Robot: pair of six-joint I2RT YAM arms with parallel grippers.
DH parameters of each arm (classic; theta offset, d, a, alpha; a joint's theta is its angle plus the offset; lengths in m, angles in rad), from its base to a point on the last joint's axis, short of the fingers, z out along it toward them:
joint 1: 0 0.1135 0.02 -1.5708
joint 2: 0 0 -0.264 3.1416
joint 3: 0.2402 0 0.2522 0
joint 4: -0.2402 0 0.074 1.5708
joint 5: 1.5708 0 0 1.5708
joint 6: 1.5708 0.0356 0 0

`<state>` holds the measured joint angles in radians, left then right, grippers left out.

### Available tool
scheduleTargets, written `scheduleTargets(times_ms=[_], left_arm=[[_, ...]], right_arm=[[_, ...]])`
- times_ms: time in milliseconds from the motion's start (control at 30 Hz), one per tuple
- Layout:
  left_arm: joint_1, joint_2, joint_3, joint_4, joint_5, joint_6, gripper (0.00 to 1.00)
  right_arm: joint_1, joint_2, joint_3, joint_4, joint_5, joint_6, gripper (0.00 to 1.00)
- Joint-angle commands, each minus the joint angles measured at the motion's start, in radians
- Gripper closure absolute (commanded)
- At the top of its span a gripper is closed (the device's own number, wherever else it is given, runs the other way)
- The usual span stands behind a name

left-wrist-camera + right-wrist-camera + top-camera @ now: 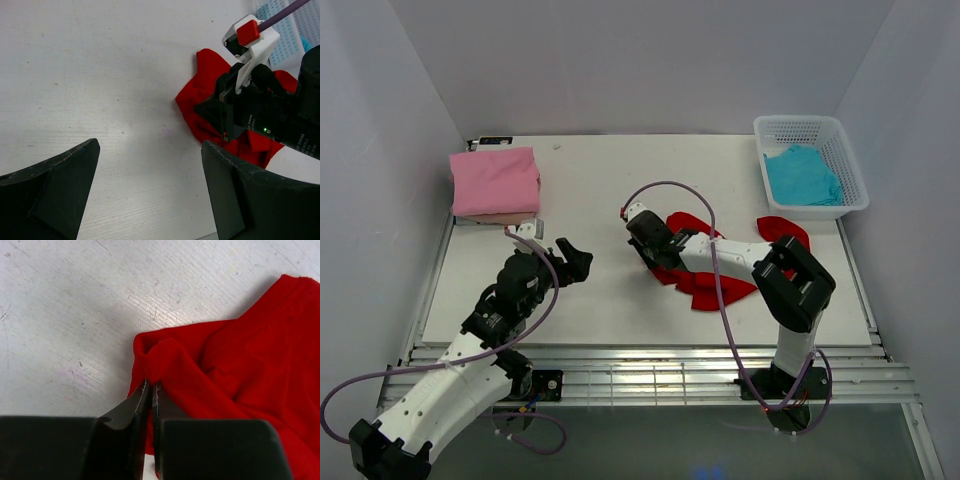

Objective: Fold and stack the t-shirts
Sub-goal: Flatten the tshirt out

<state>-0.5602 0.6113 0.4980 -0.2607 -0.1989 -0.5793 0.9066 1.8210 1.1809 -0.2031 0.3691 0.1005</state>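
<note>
Currently the right arm rises from its base at the near right edge, bends sharply at a raised elbow, and lays its forearm leftward and low across the table (590,190). The right gripper (151,385) is down at the left edge of the red t-shirt (240,365). Its jaws are pinched together on a raised fold of the cloth, with only a thin sliver of gap between them.

The red t-shirt lies crumpled on the table, right of centre and partly under the right forearm. One portion shows beyond the elbow on the far right.

The left arm slants up from the near left corner. The left gripper (575,262) is over bare table, pointing right towards the red cloth but well apart from it. Its fingers are spread wide, with nothing between them.

Other items:
- A folded pink t-shirt (494,180) lies at the far left, on top of a beige t-shirt (492,216).
- A turquoise t-shirt (802,175) lies inside the white basket (798,121) at the far right corner.
</note>
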Motion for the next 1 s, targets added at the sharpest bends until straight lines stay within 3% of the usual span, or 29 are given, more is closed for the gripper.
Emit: scheduleTargets(times_ms=[0,167,333,433,533,733,967], left_arm=[[-0.004,-0.019,-0.003,0.011,0.007,0.012,0.07],[-0.004,-0.022,-0.004,0.005,0.0,0.009,0.07],[-0.004,-0.039,-0.009,-0.012,-0.033,-0.005,0.07],[-0.004,-0.041,-0.004,-0.031,-0.048,-0.017,0.07],[-0.004,-0.047,0.005,-0.051,-0.076,-0.03,0.07],[-0.004,-0.096,0.005,-0.058,-0.094,-0.037,0.07],[-0.004,-0.102,0.007,-0.066,-0.085,-0.042,0.07]], right_arm=[[0.024,-0.006,0.08,0.015,0.014,-0.005,0.92],[0.057,-0.061,0.236,-0.06,-0.047,-0.012,0.92],[0.109,-0.098,0.522,-0.145,-0.111,-0.018,0.92],[0.138,-0.104,0.693,-0.209,-0.092,-0.025,0.92],[0.143,-0.146,0.755,-0.24,-0.041,-0.027,0.92],[0.112,-0.342,0.596,-0.216,0.207,-0.071,0.92],[-0.213,-0.655,0.081,-0.216,0.292,0.071,0.92]])
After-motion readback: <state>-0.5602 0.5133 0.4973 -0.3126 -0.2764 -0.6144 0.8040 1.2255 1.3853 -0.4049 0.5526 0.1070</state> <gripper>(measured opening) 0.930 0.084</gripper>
